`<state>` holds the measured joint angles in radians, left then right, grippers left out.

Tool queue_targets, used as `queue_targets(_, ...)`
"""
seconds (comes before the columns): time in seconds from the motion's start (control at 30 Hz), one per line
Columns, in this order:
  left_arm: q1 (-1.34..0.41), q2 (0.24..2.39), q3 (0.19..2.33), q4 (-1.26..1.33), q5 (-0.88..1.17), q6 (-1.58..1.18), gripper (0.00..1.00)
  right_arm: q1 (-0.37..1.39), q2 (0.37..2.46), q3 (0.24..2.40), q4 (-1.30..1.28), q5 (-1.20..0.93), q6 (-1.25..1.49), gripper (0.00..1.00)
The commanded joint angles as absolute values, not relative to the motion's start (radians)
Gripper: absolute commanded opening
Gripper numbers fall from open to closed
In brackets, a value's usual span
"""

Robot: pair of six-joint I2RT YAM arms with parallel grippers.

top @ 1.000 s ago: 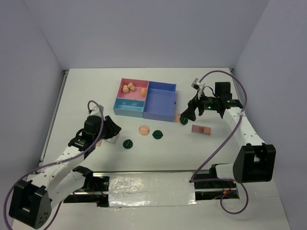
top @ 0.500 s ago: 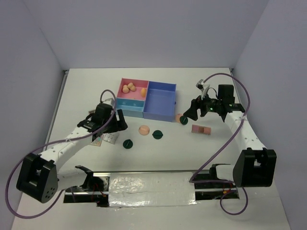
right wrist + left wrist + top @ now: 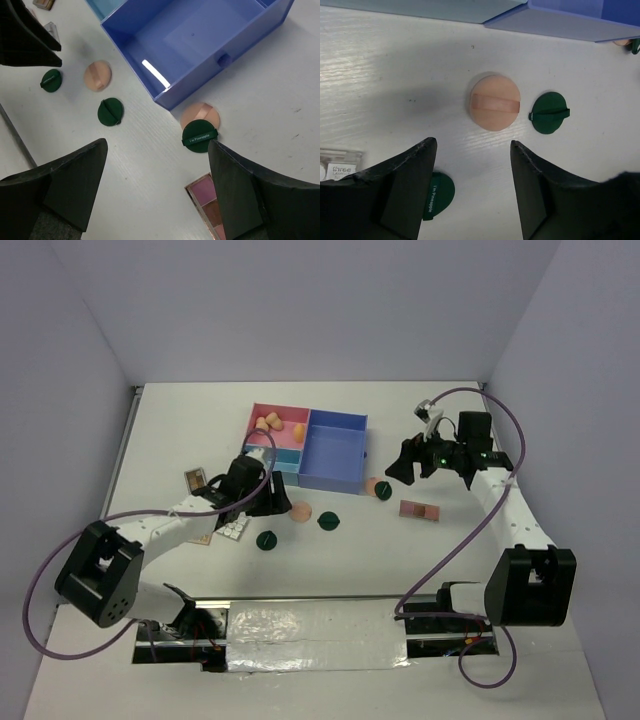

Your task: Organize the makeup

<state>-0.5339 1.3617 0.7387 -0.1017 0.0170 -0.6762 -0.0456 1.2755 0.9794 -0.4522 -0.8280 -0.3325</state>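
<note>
Three peach sponges (image 3: 270,423) lie in the pink part of the tray (image 3: 345,420). My left gripper (image 3: 277,502) (image 3: 472,144) is open and empty, just short of a round peach puff (image 3: 301,511) (image 3: 494,102). Dark green puffs lie nearby: one (image 3: 549,112) to the peach puff's right, one (image 3: 440,192) partly behind my left finger. My right gripper (image 3: 400,468) (image 3: 157,145) hangs open and empty above a green puff (image 3: 199,136) that overlaps a second peach puff (image 3: 200,114). A pink eyeshadow palette (image 3: 420,510) (image 3: 210,205) lies near it.
The large blue compartment (image 3: 200,40) of the tray holds nothing. More palettes lie at the left: a dark one (image 3: 195,481) and a white one (image 3: 232,530) (image 3: 337,165). Grey walls close in the table on three sides. Both arm bases stand at the near edge.
My left arm has swung right, from over the palettes at the left to the peach puff. My right gripper has drawn back a little to the right.
</note>
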Motion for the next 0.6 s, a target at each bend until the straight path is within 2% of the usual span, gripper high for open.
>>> queue_targets(0.0, -0.546, 1.405, 0.761, -0.009, 0.035, -0.706, 0.71, -0.057, 1.236, 0.971, -0.399, -0.848, -0.307, 0.88)
queue_targets(0.37, -0.615, 1.548, 0.805, 0.055, 0.005, -0.73, 0.64, -0.066, 1.241, 0.96, -0.376, -0.861, -0.288, 0.87)
queue_targets(0.57, -0.658, 1.617, 0.857, 0.003, -0.1, -0.715, 0.61, -0.069, 1.247, 0.959, -0.368, -0.871, -0.284, 0.87)
